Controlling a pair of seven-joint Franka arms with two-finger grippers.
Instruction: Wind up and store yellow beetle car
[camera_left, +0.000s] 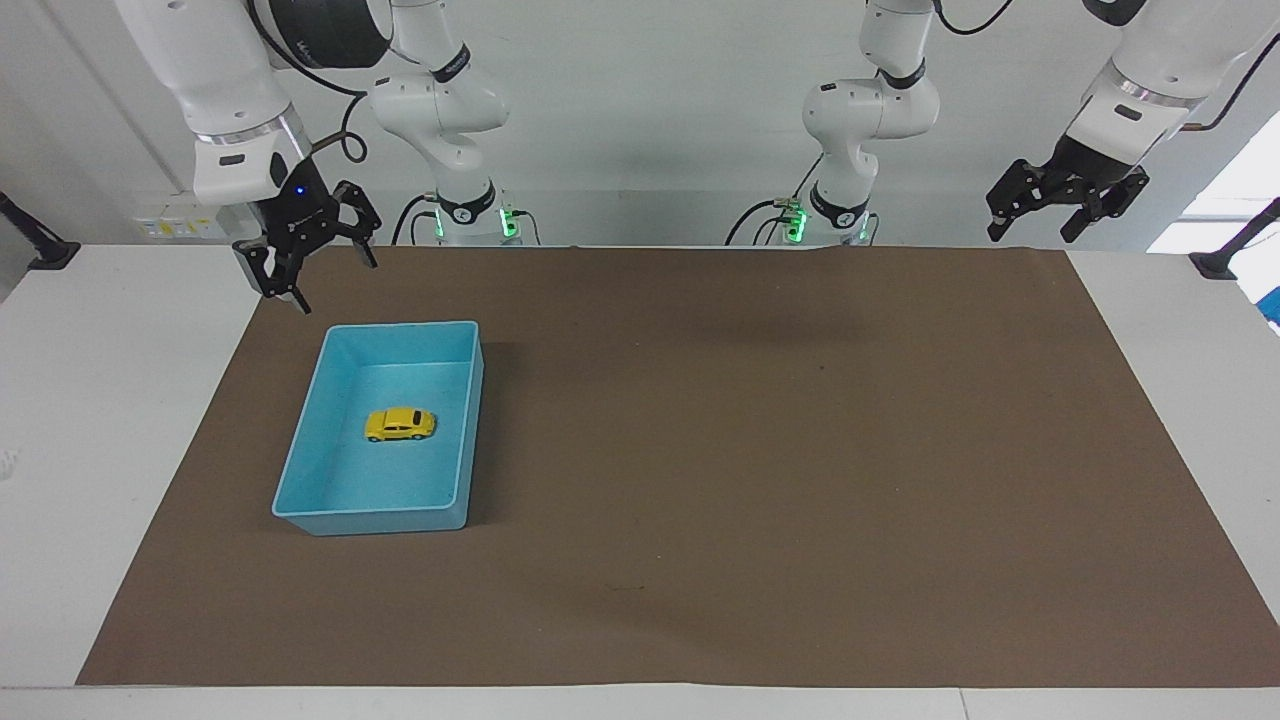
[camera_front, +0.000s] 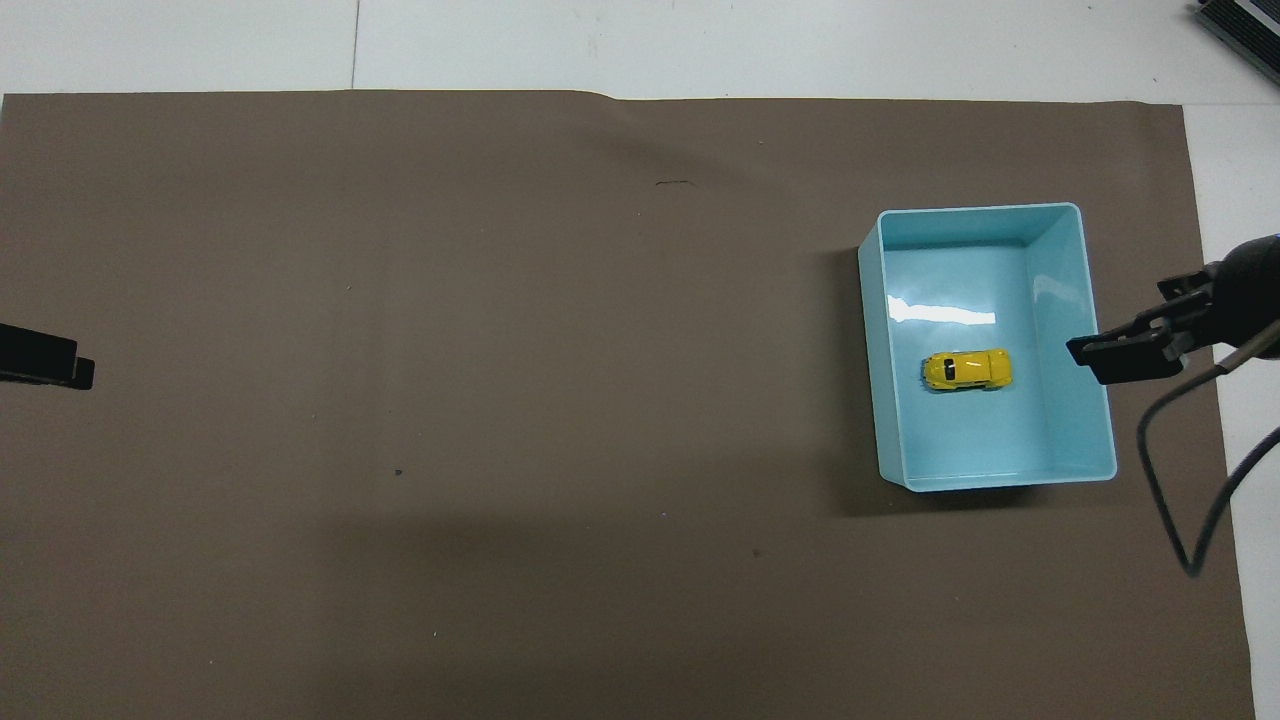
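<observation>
The yellow beetle car (camera_left: 400, 424) (camera_front: 966, 369) rests on its wheels on the floor of the blue tray (camera_left: 300, 468) (camera_front: 1098, 430), untouched. My right gripper (camera_left: 336, 286) (camera_front: 1135, 335) hangs open and empty in the air, high by the tray's outer long side. My left gripper (camera_left: 1030, 236) waits open and empty, high by the middle of the mat's edge at the left arm's end; only its tip (camera_front: 45, 362) shows in the overhead view.
A brown mat (camera_left: 760, 450) covers most of the white table (camera_left: 120, 400). The tray sits toward the right arm's end. A black cable (camera_front: 1170, 500) hangs from the right arm beside the tray.
</observation>
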